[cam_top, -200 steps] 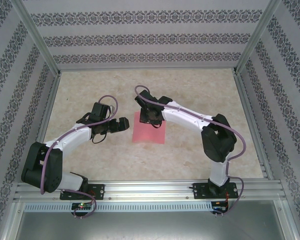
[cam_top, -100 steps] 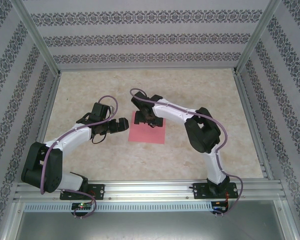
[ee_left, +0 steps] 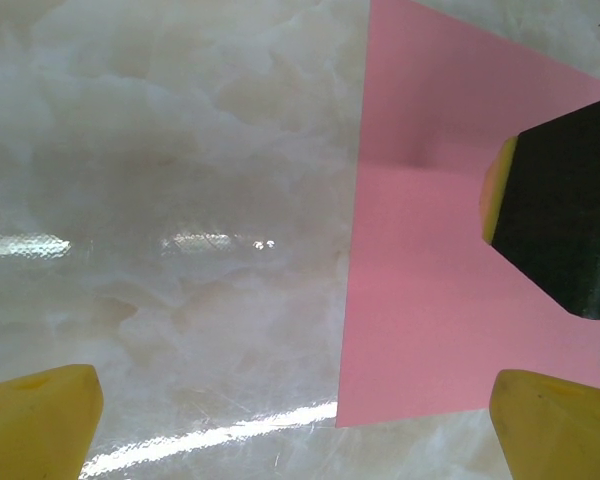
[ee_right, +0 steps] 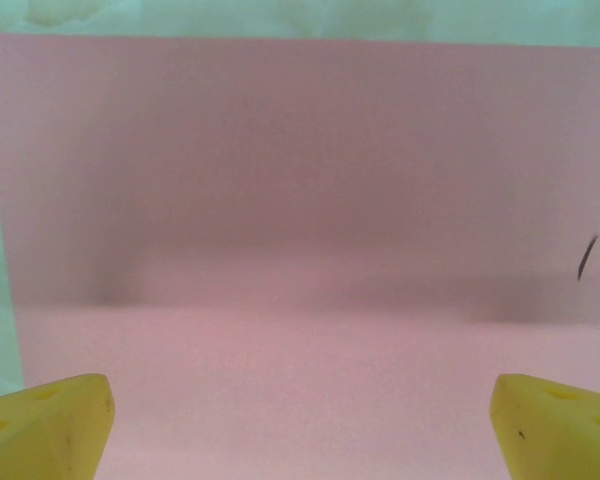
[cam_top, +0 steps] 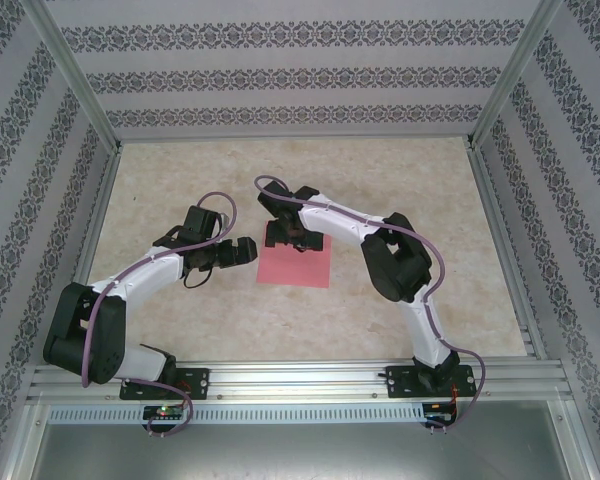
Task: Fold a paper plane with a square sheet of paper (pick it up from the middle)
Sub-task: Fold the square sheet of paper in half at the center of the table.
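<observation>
The square sheet of paper (cam_top: 298, 266) lies flat on the marble table, pink-red, in the middle between both arms. My right gripper (cam_top: 288, 236) hovers over its far edge, open, yellow fingertips (ee_right: 50, 425) spread wide with the paper (ee_right: 300, 250) beneath them. A faint crease runs across the sheet. My left gripper (cam_top: 248, 250) stands just left of the sheet, open, its fingertips (ee_left: 35, 420) over bare table and the paper's left edge (ee_left: 450, 300). In the left wrist view the right gripper's dark finger (ee_left: 560, 220) sits above the sheet.
The marble tabletop (cam_top: 180, 180) is ringed by aluminium rails (cam_top: 280, 375) and patterned walls (cam_top: 280, 80). Purple cables loop over both arms.
The right arm has folded in, moving its gripper left and nearer over the paper's far edge. The left arm stayed put, but the sheet now spreads wider to the left.
</observation>
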`<state>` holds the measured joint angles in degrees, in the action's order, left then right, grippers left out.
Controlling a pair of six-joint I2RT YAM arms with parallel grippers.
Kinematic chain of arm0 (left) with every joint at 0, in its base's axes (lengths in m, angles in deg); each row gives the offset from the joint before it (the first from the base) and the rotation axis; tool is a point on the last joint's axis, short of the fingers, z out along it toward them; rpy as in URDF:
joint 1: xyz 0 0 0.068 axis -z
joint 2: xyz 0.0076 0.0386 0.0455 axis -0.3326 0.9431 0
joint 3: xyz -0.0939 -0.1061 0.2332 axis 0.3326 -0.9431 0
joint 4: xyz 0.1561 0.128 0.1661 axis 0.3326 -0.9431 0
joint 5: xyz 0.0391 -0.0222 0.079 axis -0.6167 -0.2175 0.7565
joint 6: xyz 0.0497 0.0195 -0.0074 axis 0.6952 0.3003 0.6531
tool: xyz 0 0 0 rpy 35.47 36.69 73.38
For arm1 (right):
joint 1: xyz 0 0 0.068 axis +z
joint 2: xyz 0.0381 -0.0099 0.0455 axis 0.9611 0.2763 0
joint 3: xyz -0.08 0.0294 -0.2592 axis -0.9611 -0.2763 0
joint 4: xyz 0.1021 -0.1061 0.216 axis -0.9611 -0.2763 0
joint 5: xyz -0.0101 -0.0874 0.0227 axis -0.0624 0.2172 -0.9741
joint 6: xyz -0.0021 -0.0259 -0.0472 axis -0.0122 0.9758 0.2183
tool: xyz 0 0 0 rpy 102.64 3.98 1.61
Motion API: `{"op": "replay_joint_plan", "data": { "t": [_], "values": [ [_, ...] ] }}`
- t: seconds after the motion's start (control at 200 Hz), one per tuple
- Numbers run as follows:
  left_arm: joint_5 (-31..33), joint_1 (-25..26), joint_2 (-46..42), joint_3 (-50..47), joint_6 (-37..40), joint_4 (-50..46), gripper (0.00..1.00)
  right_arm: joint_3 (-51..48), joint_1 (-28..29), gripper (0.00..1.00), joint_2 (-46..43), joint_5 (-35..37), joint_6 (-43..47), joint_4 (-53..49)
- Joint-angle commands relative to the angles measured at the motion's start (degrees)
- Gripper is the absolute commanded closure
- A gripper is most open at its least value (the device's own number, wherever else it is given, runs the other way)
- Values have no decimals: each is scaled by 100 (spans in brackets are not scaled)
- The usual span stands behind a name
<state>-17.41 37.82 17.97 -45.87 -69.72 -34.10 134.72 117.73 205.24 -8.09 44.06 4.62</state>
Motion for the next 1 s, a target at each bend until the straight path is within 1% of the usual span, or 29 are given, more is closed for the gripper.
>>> {"op": "replay_joint_plan", "data": {
  "t": [0.0,0.155,0.315,0.405,0.57,0.609,0.664,0.789,0.834,0.939,0.994],
  "values": [
    [52,-25,32,185,134,3,0,27,44,3,284,-102,33,-67],
    [49,-21,39,187,137,12,0,-215,78,3,363,-160,-9,32],
    [30,-23,48,187,137,4,0,-444,80,6,405,-171,-62,91],
    [27,-28,35,185,137,3,0,-510,79,8,380,-203,-68,150],
    [17,-22,14,185,122,-22,0,-398,79,16,270,-93,-45,63],
    [17,-21,0,195,128,-27,0,-362,80,18,209,-63,-35,34],
    [13,-21,-11,194,126,-40,0,-306,80,24,101,-22,-16,12],
    [32,-22,-35,195,121,-65,0,-321,71,40,-250,102,-31,15],
    [27,-20,-36,193,120,-68,0,-360,62,42,-388,121,-34,23],
    [29,-28,-55,193,112,-76,0,-533,58,53,-722,104,-55,141],
    [20,-21,-53,196,102,-76,0,-673,36,55,-907,16,-56,283]
  ]
}}
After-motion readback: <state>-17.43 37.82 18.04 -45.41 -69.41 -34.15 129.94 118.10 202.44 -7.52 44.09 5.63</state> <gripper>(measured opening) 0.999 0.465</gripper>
